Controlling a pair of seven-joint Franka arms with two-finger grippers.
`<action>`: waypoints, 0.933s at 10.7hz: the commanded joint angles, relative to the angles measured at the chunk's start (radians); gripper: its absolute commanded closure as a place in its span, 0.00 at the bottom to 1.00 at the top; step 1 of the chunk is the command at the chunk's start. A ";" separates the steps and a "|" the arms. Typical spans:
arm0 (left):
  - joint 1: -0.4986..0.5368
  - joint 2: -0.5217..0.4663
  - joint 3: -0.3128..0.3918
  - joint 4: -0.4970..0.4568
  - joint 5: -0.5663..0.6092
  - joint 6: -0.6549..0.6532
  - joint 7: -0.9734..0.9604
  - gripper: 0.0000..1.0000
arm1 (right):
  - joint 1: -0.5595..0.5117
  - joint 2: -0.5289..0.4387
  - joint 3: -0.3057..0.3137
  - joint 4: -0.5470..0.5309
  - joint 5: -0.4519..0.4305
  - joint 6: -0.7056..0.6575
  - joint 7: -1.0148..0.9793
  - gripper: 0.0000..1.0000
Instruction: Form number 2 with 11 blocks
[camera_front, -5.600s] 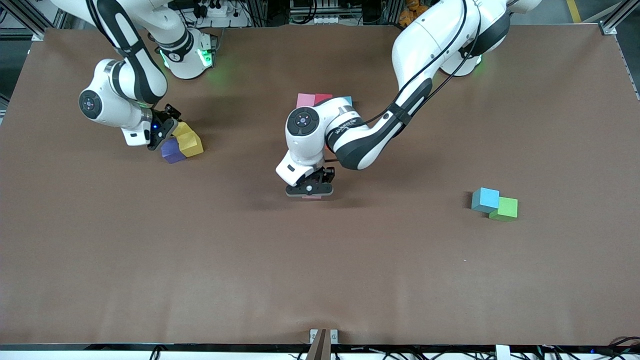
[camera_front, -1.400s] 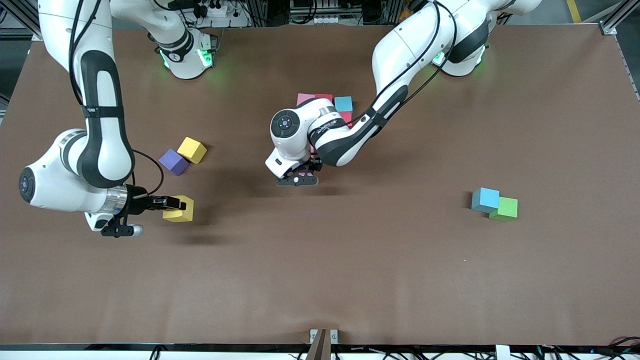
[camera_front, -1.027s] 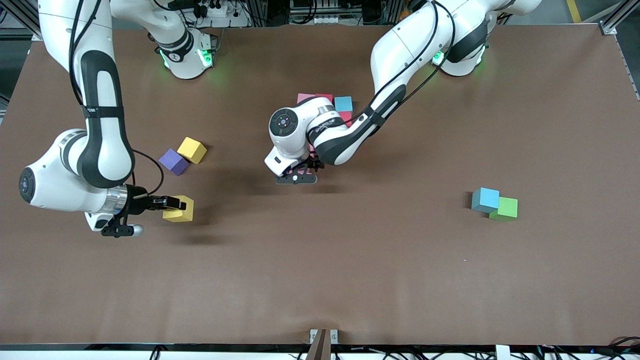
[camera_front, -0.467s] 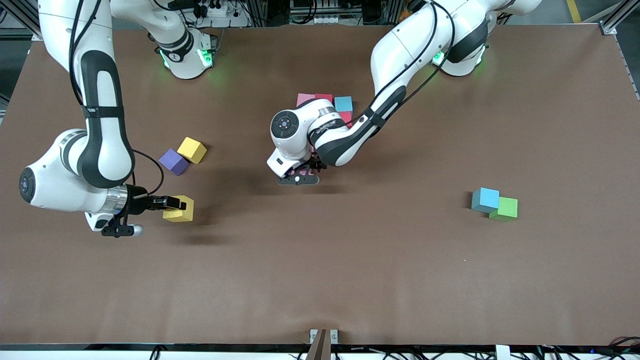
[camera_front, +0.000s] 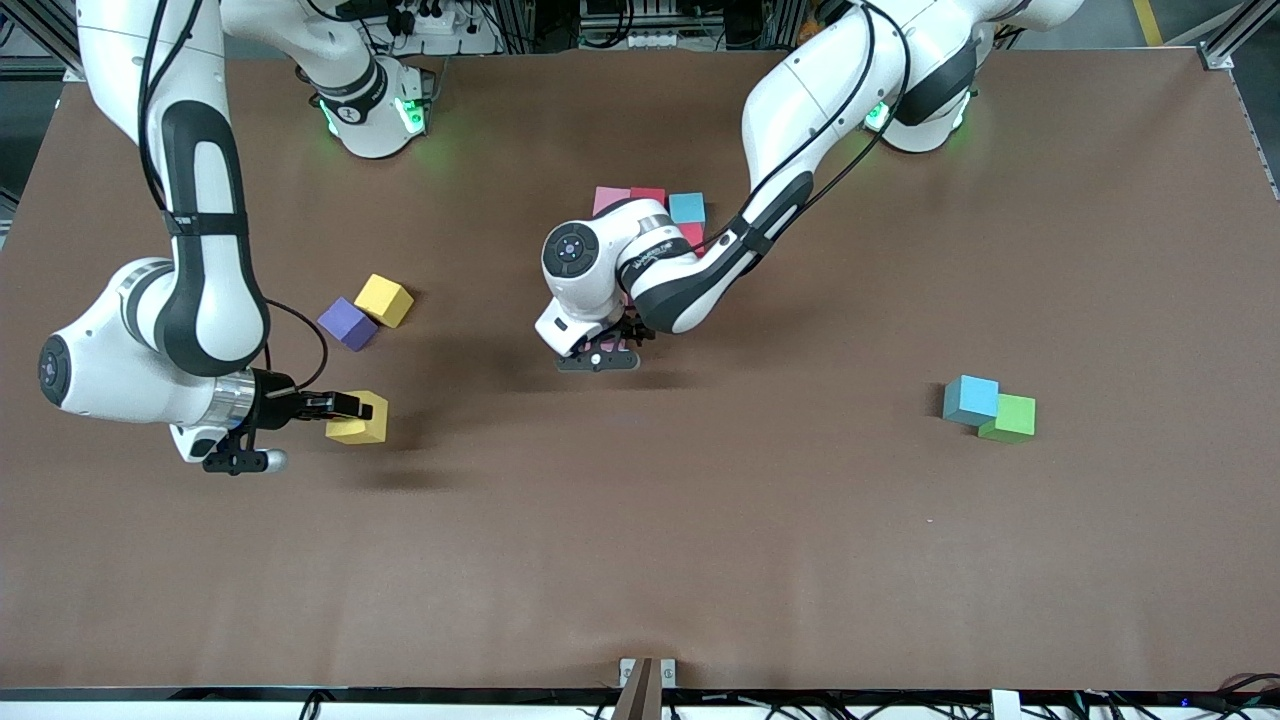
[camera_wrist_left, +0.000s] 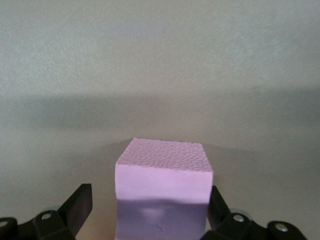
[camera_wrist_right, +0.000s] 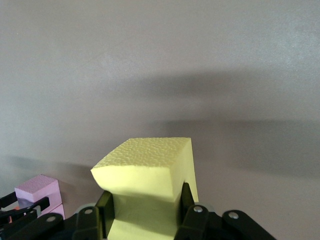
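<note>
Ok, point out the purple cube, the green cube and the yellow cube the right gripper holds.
purple cube (camera_front: 347, 322), front view, top face.
green cube (camera_front: 1015, 414), front view, top face.
held yellow cube (camera_wrist_right: 145, 165), right wrist view, top face, in the right gripper (camera_wrist_right: 145, 212).

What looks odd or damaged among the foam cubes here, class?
The yellow foam cube in the shut right gripper, above the table toward the right arm's end, is squashed inward between the fingers; nothing else stands out.
</note>
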 joint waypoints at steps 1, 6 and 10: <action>-0.004 -0.065 0.008 -0.005 -0.027 -0.040 0.011 0.00 | -0.010 0.006 0.002 0.015 0.016 -0.012 -0.007 0.77; 0.151 -0.252 0.002 -0.005 -0.029 -0.224 0.015 0.00 | 0.066 0.009 0.003 0.057 -0.027 -0.021 -0.046 0.78; 0.336 -0.321 0.002 -0.025 -0.027 -0.451 0.059 0.00 | 0.249 0.027 0.003 0.092 -0.031 -0.003 -0.172 0.87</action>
